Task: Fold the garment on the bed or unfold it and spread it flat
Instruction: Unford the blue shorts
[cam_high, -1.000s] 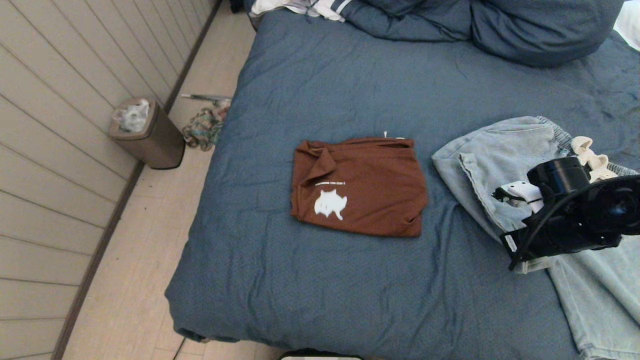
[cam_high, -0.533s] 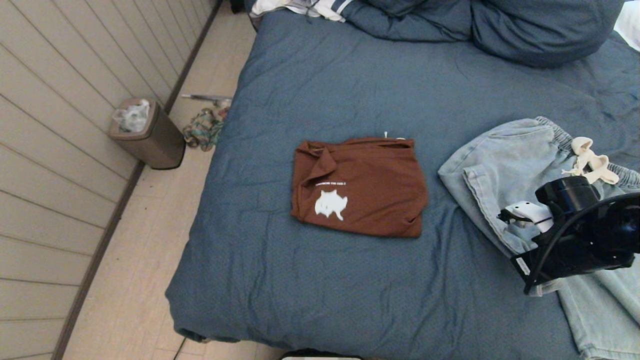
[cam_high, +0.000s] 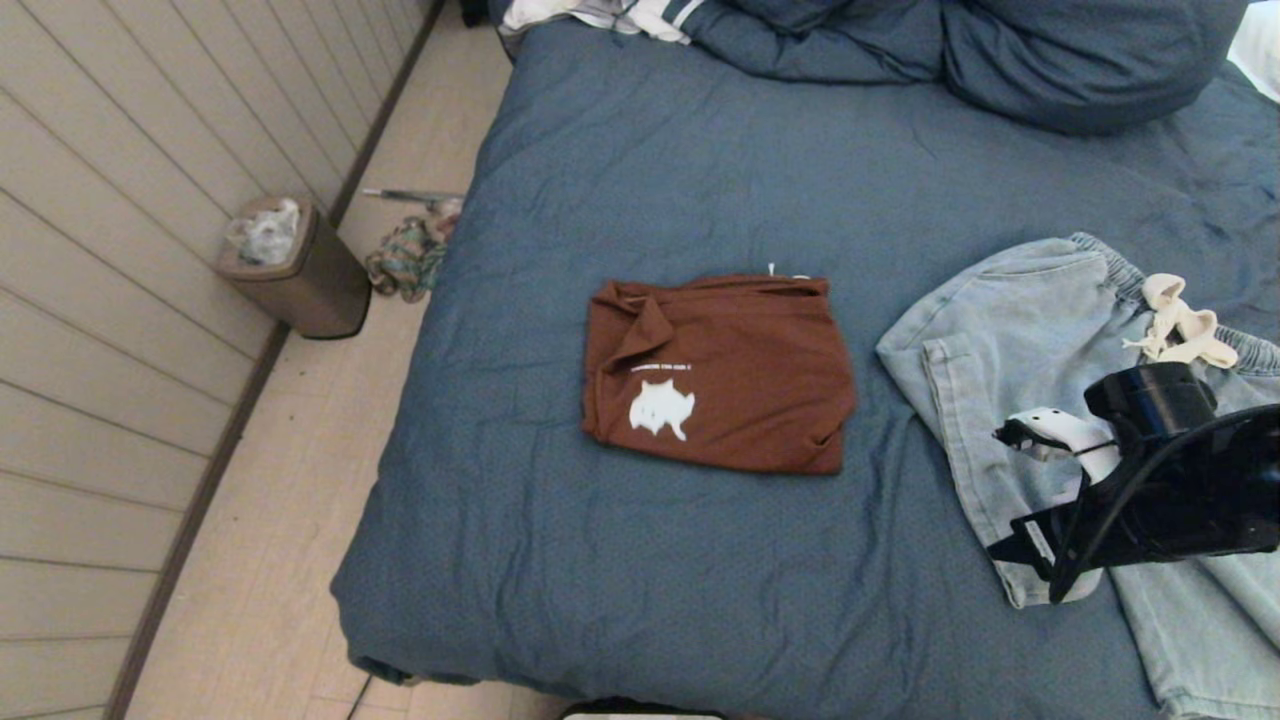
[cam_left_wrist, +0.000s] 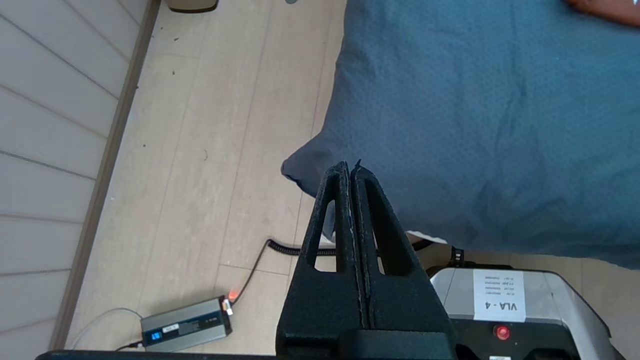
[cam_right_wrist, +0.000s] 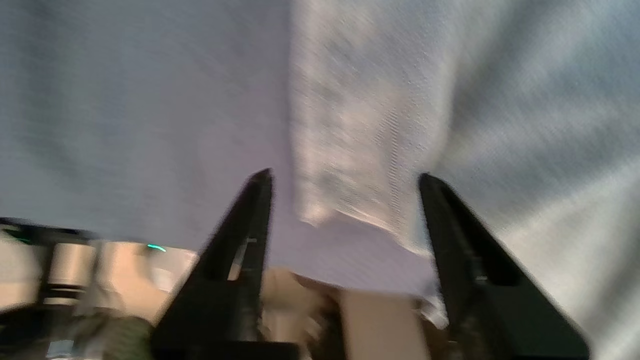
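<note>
1. My right gripper (cam_right_wrist: 345, 175) hangs over the light-blue denim garment (cam_high: 1010, 330) on the right side of the bed (cam_high: 700, 580); its fingers stand spread apart with nothing clamped between them, and a hemmed edge of the denim lies in the gap below them.
2. My left gripper (cam_left_wrist: 351, 167) is parked off the bed's near left corner, above the floor (cam_left_wrist: 210, 150), fingers pressed together and empty.
3. The denim garment lies rumpled, its elastic waistband toward the far side with a cream drawstring (cam_high: 1180, 325) on it; one leg runs toward the near right edge of the head view.
4. A folded brown T-shirt (cam_high: 720, 375) with a white print sits mid-bed, apart from the denim, with a strip of bare blue cover between them.
5. Open cover stretches on the near side of the shirt to the bed's near edge, and beyond it up to the bunched duvet (cam_high: 900, 50).
6. Left of the bed, a strip of floor runs along the panelled wall, holding a waste bin (cam_high: 295, 270) and a small cloth heap (cam_high: 405, 258).
</note>
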